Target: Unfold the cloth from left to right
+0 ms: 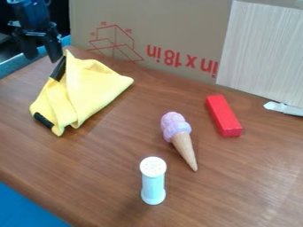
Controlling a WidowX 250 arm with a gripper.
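- Jaws released, parted near the top of the folded yellow cloth [89, 84].
- Cloth lies left on the bench [95, 164]; pinch only its upper layer, draw it low rightward.
- Stop short of the toy cone [176, 127].

Place: likely a robot lab or test corner; too little of the room shows to be sure
Robot: a black gripper [42, 56] at the upper left, by the table [237, 186]
Surface: brown wood grain on the tabletop
Backdrop: cardboard [177, 26] with red print, upright along the far side, beside a pale streaked panel [260, 48], more like a makeshift screen than a room wall
Props: an ice-cream cone [176, 128], a red block [223, 116] and a shaker [153, 181], set apart from one another
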